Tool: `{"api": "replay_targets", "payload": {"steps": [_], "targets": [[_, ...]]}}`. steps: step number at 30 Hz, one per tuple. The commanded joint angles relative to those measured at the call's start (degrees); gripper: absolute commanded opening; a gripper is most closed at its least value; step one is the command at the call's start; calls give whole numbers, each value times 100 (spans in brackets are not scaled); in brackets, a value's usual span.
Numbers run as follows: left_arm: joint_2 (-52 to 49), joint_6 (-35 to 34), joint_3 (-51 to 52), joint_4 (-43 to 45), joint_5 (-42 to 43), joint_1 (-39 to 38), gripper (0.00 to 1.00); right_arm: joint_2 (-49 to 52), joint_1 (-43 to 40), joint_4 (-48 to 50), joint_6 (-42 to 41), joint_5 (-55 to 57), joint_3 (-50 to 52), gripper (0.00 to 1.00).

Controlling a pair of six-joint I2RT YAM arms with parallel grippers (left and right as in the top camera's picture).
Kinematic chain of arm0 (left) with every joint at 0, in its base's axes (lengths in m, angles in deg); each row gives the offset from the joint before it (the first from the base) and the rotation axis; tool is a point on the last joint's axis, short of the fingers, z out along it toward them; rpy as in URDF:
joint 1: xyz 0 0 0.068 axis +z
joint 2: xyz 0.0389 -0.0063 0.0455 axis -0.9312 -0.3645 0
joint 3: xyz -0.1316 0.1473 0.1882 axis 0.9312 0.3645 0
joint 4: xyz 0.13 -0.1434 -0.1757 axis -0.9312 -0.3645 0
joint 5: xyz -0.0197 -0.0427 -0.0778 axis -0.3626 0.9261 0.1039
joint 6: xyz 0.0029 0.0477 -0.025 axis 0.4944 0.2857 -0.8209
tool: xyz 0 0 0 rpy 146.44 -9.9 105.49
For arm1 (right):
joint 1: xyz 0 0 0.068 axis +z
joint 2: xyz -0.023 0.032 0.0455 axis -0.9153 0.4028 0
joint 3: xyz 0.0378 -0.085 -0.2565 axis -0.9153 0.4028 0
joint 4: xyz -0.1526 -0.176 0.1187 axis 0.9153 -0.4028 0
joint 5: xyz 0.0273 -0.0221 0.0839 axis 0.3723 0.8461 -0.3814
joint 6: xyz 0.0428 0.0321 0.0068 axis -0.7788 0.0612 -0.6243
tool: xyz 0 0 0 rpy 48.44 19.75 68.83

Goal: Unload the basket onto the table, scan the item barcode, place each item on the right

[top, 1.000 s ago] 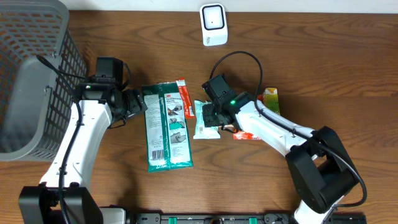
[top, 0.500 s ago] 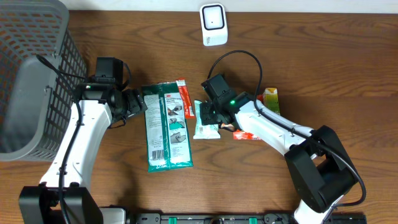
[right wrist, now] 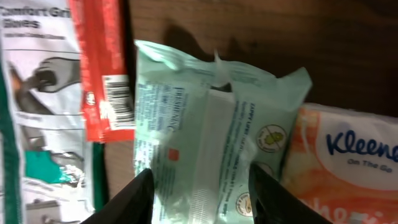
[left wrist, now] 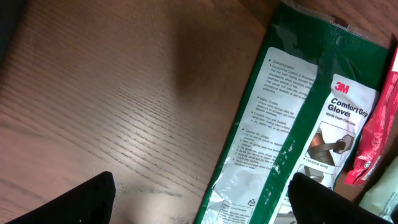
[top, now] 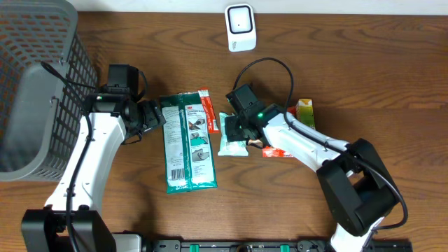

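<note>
Straddling the pale green wipes pack [top: 233,140] with my right tool [right wrist: 199,173], I have its 2 fingers half-spread along the pack's sides, but I cannot tell whether they actually pinch it. My left tool [left wrist: 200,182] hangs wide and empty beside the green gloves pack [left wrist: 292,106].

The wipes pack lies flat mid-bench [top: 350,63], below the white scanner [top: 240,26]. Its left edge is just beside the red packet [right wrist: 102,68] and its right edge touches the orange Kleenex pack [right wrist: 348,155]. Its long axis runs from the scanner side towards my base, slightly tilted, printed face up. I make out no barcode on it.

Risks, as I judge them:
- The soft film may crumple or slide out.
- A finger may snag a neighbour and drag it along.
- The code may end up turned away from the scanner.
</note>
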Motion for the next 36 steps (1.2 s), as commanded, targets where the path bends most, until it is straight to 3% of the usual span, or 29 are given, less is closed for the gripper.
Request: {"api": "replay_targets", "payload": {"steps": [1, 30, 36], "targets": [[4, 52, -46, -17, -76, 13, 90, 79, 35, -90, -57, 326, 35, 45], [4, 52, -46, -17, -76, 13, 90, 81, -9, -407, -358, 450, 37, 50], [4, 52, -46, -17, -76, 13, 90, 81, -9, -341, -575, 450, 140, 41]]}}
